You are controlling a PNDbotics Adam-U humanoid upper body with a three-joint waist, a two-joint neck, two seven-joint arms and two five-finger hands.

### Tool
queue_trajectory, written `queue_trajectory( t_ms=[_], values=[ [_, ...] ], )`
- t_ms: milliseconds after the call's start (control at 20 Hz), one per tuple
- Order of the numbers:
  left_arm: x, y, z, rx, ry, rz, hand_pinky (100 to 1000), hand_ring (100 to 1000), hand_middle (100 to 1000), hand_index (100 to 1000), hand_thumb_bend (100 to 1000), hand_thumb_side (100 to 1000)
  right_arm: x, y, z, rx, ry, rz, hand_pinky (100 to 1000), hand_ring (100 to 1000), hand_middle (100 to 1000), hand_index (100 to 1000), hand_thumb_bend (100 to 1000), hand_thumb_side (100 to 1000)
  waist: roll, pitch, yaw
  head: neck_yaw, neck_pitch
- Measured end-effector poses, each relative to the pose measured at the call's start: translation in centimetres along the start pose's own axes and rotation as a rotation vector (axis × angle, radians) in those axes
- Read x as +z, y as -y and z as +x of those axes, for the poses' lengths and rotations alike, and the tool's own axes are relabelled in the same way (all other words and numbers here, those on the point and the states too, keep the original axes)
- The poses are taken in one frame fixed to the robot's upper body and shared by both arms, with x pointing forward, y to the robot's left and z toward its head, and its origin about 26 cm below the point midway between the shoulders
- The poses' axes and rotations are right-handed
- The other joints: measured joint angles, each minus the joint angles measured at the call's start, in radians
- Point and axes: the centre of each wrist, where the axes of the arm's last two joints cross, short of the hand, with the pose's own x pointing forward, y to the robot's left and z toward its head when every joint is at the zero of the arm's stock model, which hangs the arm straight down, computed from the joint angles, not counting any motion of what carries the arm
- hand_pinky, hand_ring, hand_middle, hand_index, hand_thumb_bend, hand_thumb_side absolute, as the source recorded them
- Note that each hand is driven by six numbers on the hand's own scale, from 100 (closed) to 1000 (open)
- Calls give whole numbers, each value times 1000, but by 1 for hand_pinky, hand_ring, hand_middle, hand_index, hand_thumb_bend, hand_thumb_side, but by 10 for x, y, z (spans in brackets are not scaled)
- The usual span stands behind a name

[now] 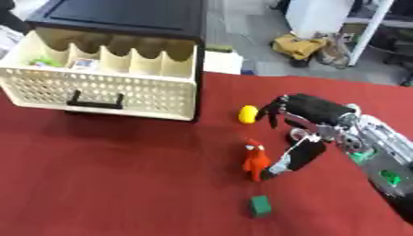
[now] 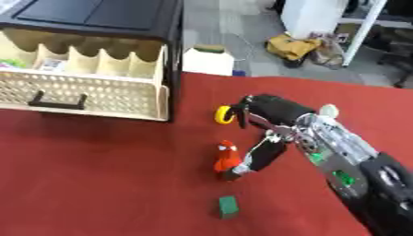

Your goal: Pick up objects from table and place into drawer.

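A cream drawer stands pulled out of a black cabinet at the upper left, with small items in its compartments. On the red table lie a yellow object, a red figure and a green block. My right hand comes in from the right. Its fingers curl down beside the yellow object and its thumb reaches toward the red figure, touching or nearly touching it. It holds nothing that I can see. My left hand shows in neither view.
The red cloth covers the table's left and front. Beyond the far edge there is a white box, a yellow bag on the floor and a white shelf frame.
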Motion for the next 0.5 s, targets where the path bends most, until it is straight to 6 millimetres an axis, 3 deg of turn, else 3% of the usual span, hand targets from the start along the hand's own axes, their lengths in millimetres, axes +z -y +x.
queue_trajectory(
  t_ms=[500],
  values=[
    [0, 1, 0, 6, 1, 1, 563, 506, 540, 847, 104, 1000, -8, -19, -3, 12, -4, 32, 692, 756, 506, 827, 780, 522, 1, 1, 5, -18, -5]
  ],
)
